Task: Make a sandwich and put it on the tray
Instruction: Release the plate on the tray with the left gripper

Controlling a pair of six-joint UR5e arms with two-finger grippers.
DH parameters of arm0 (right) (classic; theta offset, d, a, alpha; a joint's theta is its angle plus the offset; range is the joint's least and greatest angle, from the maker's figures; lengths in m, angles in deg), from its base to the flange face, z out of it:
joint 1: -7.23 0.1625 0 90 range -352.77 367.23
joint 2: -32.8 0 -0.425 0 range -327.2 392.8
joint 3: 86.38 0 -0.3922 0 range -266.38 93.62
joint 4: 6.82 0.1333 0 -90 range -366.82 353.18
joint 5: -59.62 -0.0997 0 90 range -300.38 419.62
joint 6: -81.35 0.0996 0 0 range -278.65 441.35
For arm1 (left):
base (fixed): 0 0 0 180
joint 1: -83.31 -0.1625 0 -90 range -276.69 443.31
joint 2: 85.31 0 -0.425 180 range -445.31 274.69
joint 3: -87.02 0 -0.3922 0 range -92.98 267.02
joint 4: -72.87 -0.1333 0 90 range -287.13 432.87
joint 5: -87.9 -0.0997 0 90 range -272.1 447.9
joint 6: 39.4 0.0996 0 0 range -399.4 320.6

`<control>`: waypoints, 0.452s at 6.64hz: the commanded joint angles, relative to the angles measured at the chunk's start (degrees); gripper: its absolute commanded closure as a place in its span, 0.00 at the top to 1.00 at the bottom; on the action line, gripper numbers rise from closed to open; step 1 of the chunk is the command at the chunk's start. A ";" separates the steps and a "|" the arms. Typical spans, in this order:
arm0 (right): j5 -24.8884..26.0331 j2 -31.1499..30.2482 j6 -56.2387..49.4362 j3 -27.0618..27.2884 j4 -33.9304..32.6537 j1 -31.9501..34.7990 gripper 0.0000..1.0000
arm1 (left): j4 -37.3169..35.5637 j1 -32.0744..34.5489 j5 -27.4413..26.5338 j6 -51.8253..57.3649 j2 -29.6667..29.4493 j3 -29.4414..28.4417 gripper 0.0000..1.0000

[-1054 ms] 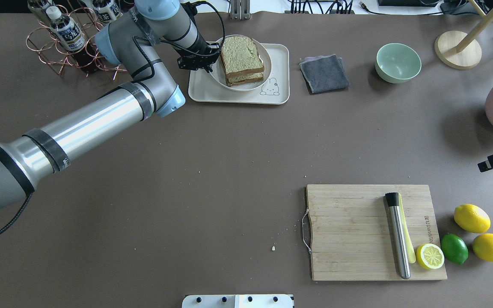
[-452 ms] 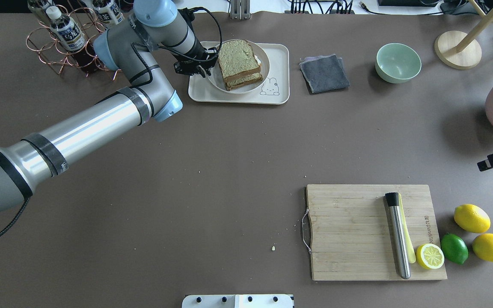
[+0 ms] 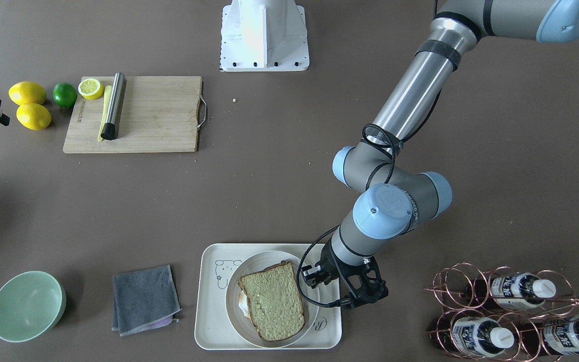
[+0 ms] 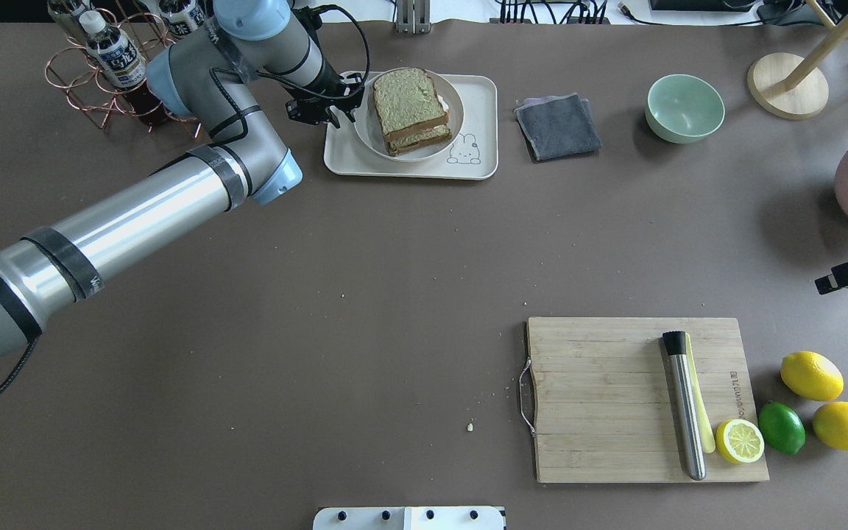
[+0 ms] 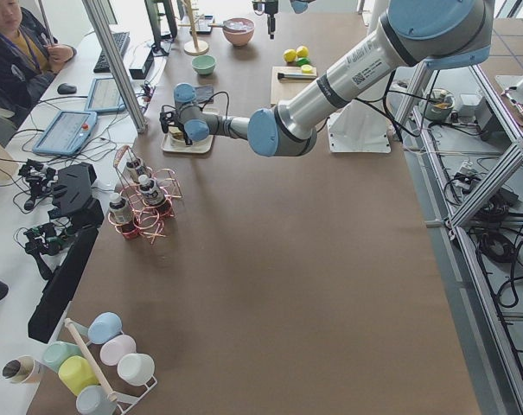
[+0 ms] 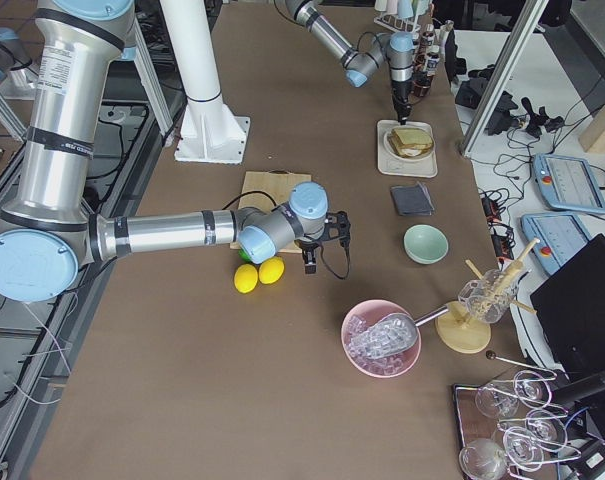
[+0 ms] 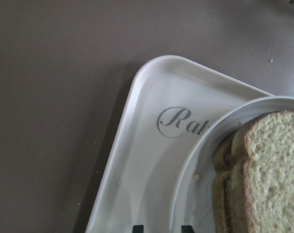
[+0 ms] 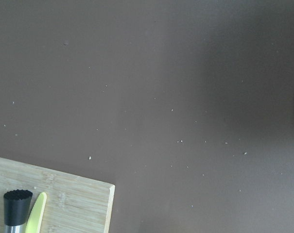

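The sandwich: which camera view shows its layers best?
The overhead exterior view: the sandwich shows its top slice and its layered side, on the plate in the tray. Front-facing shows mostly the top slice; the left wrist view, only one corner; side views, too small.

Egg [image 3: 242,303] mostly hidden inside sandwich [image 3: 272,300]

Desk [image 4: 365,294] top is a matt brown sheet with a few crumbs on it. Tray [image 4: 365,165] looks like smooth cream plastic with a soft sheen, and the plate [image 4: 424,154] is white and a bit glossier. Sandwich [image 4: 409,103] bread is rough and porous, with a darker crust. Cutting board [image 4: 601,397] is pale wood in visible strips. The bar [image 4: 685,412] on it is brushed metal with a matt black cap. Grey cloth [image 4: 558,126] looks soft and napped. Bowl [image 4: 685,108] is smooth pale green. Left arm [image 4: 137,213] tube is shiny bare metal.
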 commanded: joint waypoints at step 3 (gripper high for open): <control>2.84 0.56 0.03 -0.21 -1.72 0.37 1.00 | -18.17 3.51 7.55 1.69 21.48 38.73 0.37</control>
